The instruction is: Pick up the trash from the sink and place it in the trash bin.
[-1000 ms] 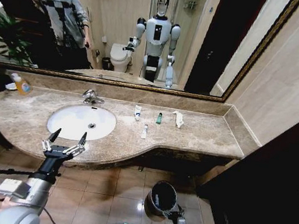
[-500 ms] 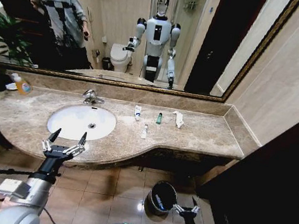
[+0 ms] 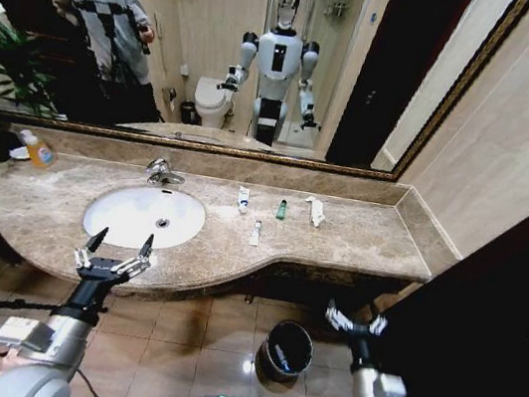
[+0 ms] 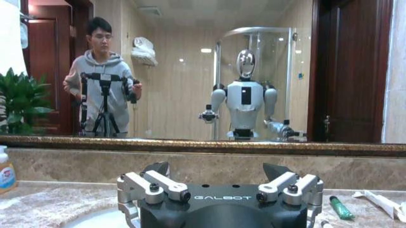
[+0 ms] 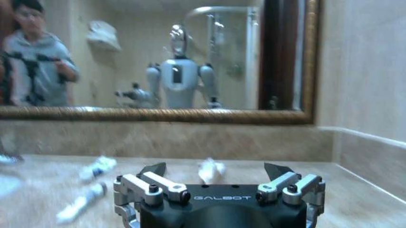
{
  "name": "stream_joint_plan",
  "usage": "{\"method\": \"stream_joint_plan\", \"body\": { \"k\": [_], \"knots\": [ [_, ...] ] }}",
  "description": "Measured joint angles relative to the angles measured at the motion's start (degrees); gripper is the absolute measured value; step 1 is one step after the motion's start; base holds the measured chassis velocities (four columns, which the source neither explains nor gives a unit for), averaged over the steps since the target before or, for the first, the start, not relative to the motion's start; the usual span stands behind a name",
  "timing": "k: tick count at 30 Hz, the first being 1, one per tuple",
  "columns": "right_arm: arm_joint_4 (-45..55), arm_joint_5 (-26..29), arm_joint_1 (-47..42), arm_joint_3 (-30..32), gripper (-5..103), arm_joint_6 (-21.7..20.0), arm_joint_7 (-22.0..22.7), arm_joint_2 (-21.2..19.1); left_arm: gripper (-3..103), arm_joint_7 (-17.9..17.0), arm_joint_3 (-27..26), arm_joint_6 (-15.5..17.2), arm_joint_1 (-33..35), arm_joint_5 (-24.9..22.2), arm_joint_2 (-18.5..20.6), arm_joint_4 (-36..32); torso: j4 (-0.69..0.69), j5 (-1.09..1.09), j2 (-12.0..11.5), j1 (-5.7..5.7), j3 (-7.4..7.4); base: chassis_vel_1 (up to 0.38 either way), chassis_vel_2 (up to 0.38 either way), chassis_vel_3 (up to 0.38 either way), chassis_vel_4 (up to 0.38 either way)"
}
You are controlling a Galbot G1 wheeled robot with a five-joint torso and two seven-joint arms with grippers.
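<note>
On the marble desk (image 3: 359,236), four pieces of trash (image 3: 255,233) lie just beside the sink (image 3: 145,215). The left end effector (image 3: 117,246) hangs open at the sink's front rim; the right end effector (image 3: 355,323) is open near the trash bin (image 3: 286,351).

1. The head view is evenly lit from overhead; the marble counter (image 3: 359,236) is bright, while the dark wood at the right edge is left nearly black.
2. Glare is seen on the floor tiles (image 3: 246,365) at lower centre.
3. Straight lines are bowed toward the head view's edges.
4. The left wrist view is rendered sharp.
5. The right wrist view is soft, with the tubes (image 5: 95,168) at lower left smeared.
</note>
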Motion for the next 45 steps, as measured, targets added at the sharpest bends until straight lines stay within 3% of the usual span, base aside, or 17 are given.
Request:
{"method": "stream_joint_plan", "body": {
  "k": [1, 2, 5, 7, 9, 14, 19, 25, 30, 36, 37, 39, 41, 45],
  "knots": [
    [-1.5, 1.9, 5.6, -1.1, 100, -2.7, 0.3, -3.1, 100, 0.0, 0.0, 0.0, 0.0, 0.0, 0.0, 0.0, 0.01, 0.00, 0.0, 0.00, 0.00, 0.000, 0.000, 0.000, 0.000],
    [-1.5, 1.9, 5.6, -1.1, 100, -2.7, 0.3, -3.1, 100, 0.0, 0.0, 0.0, 0.0, 0.0, 0.0, 0.0, 0.01, 0.00, 0.0, 0.00, 0.00, 0.000, 0.000, 0.000, 0.000],
    [-7.5, 5.1, 17.1, -4.3, 100, -6.7, 0.7, -8.6, 100, 0.0, 0.0, 0.0, 0.0, 0.0, 0.0, 0.0, 0.01, 0.01, 0.0, 0.02, 0.01, 0.000, 0.000, 0.000, 0.000],
    [-9.3, 5.8, 19.7, -5.4, 100, -7.4, 0.8, -9.5, 100, 0.0, 0.0, 0.0, 0.0, 0.0, 0.0, 0.0, -0.01, 0.00, 0.0, 0.02, 0.01, 0.000, 0.000, 0.000, 0.000],
    [-16.7, 6.8, 28.6, -9.1, 100, -8.5, 1.1, -11.6, 100, 0.0, 0.0, 0.0, 0.0, 0.0, 0.0, 0.0, 0.02, 0.01, 0.0, 0.02, 0.01, 0.000, 0.000, 0.000, 0.000],
    [-27.3, 8.9, 39.2, -15.2, 100, -10.9, 1.8, -11.8, 100, 0.0, 0.0, 0.0, 0.0, 0.0, 0.0, 0.0, 0.00, 0.02, 0.0, 0.02, 0.01, 0.000, 0.000, 0.000, 0.000],
    [-38.0, 5.8, 48.7, -19.7, 100, -10.9, 2.2, -9.2, 100, 0.0, 0.0, 0.0, 0.0, 0.0, 0.0, 0.0, 0.01, 0.00, 0.0, 0.02, 0.01, 0.000, 0.000, 0.000, 0.000],
    [-43.9, 4.9, 52.1, -20.4, 101, -10.5, 2.7, -7.4, 100, 0.0, 0.0, 0.0, 0.0, 0.0, 0.0, 0.0, 0.02, -0.01, 0.0, 0.01, 0.00, 0.000, 0.000, 0.000, 0.000],
    [-46.0, 4.8, 51.9, -18.3, 94, -10.0, 3.0, -7.5, 100, 0.0, 0.0, 0.0, 0.0, 0.0, 0.0, 0.0, 0.00, -0.01, 0.0, 0.00, 0.00, 0.000, 0.000, 0.000, 0.000],
    [-47.6, 5.5, 51.7, -16.8, 81, -9.7, 2.9, -7.8, 100, 0.0, 0.0, 0.0, 0.0, 0.0, 0.0, 0.0, 0.00, 0.00, 0.0, 0.00, 0.00, 0.000, 0.000, 0.000, 0.000],
    [-47.9, 6.0, 51.6, -16.7, 72, -9.7, 2.7, -7.8, 100, 0.0, 0.0, 0.0, 0.0, 0.0, 0.0, 0.0, 0.00, 0.00, 0.0, 0.00, 0.00, 0.000, 0.000, 0.000, 0.000],
    [-48.0, 6.1, 51.5, -16.7, 72, -9.7, 2.7, -7.8, 100, 0.0, 0.0, 0.0, 0.0, 0.0, 0.0, 0.0, 0.00, 0.00, 0.0, 0.00, 0.00, 0.000, 0.000, 0.000, 0.000],
    [-48.1, 6.1, 51.3, -16.5, 61, -9.7, 2.3, -7.6, 100, 0.0, 0.0, 0.0, 0.0, 0.0, 0.0, 0.0, 0.00, 0.00, 0.0, 0.00, 0.00, 0.000, 0.000, 0.000, 0.000],
    [-47.8, 6.1, 50.8, -16.0, 50, -9.9, 1.7, -7.6, 100, 0.0, 0.0, 0.0, 0.0, 0.0, 0.0, 0.0, 0.01, 0.00, 0.0, 0.00, 0.00, 0.000, 0.000, 0.000, 0.000]
  ]
}}
